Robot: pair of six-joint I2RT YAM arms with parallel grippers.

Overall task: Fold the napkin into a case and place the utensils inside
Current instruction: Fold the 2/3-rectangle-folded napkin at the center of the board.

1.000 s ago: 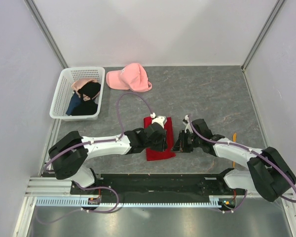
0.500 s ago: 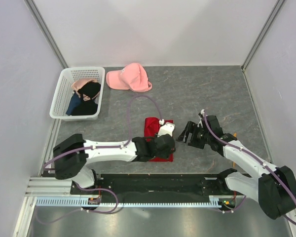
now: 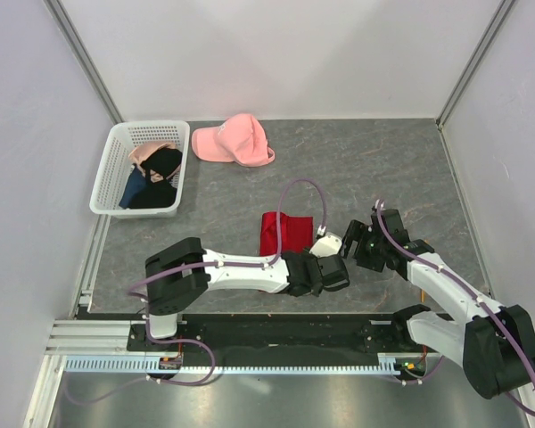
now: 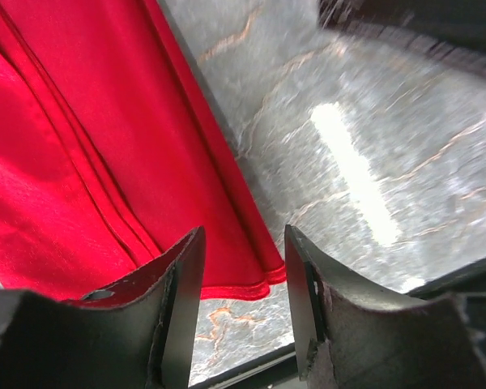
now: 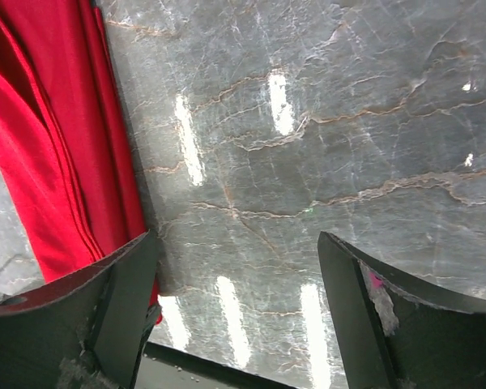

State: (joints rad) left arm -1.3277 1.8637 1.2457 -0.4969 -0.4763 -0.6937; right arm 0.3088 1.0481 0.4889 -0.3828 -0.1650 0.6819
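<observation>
Napkin (image 3: 285,234): folded in layers, flat on table (image 3: 383,160) | left gripper (image 4: 243,237): spread, empty, above its corner | right gripper (image 5: 236,243): spread wide, empty, beside it, seemingly ready to fetch.

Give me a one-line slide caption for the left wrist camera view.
Left gripper open over a corner of the folded red napkin on the grey marbled table, nothing held.
</observation>
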